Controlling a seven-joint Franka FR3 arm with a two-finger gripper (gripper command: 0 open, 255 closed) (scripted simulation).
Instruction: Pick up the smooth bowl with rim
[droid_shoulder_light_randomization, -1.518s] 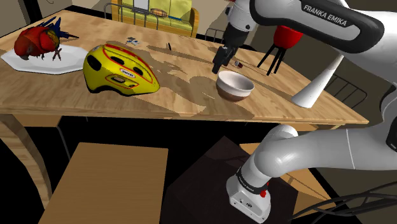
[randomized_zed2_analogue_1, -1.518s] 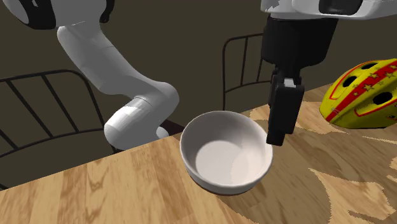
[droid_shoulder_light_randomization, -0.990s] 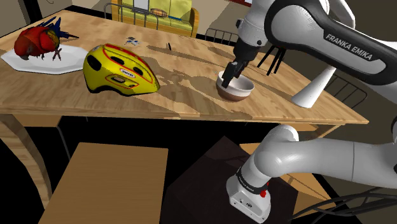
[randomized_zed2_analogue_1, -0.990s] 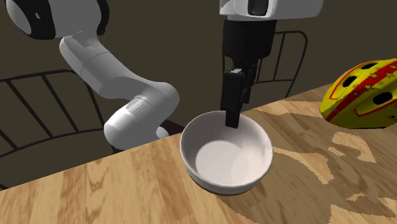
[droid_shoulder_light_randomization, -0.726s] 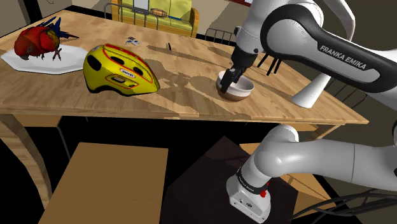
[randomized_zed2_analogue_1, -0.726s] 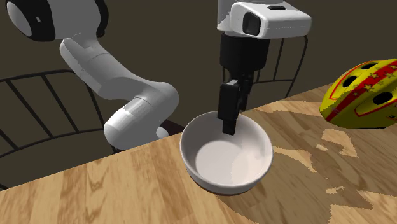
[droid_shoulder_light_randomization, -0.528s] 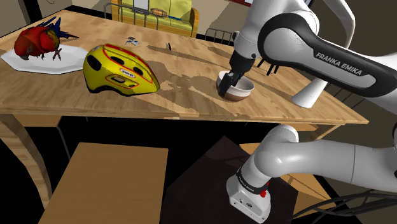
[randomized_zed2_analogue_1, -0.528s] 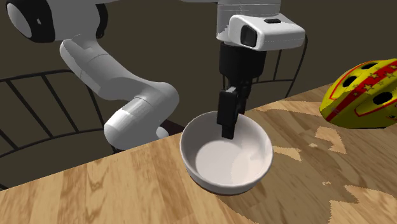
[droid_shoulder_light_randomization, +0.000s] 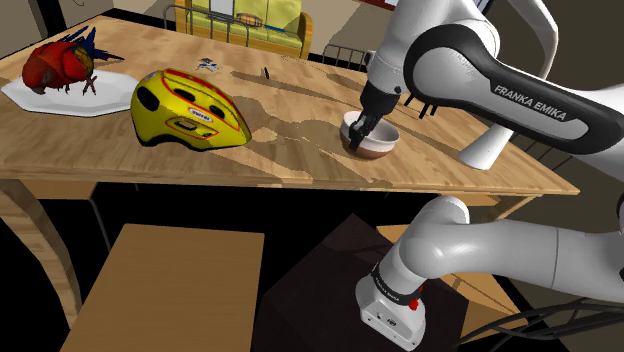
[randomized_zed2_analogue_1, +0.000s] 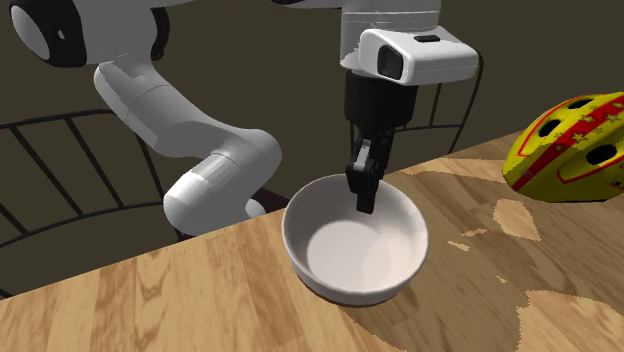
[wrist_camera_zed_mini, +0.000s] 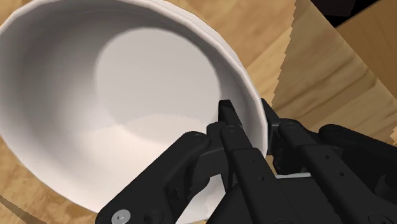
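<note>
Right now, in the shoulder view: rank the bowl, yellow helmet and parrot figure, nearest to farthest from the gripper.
1. Bowl: its rim between the gripper's fingers.
2. Yellow helmet: mid-table, toward the view's left.
3. Parrot figure: far left, on a white plate.

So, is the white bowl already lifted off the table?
No, in the second exterior view the bowl sits with its dark base flat on the wooden table.
</note>
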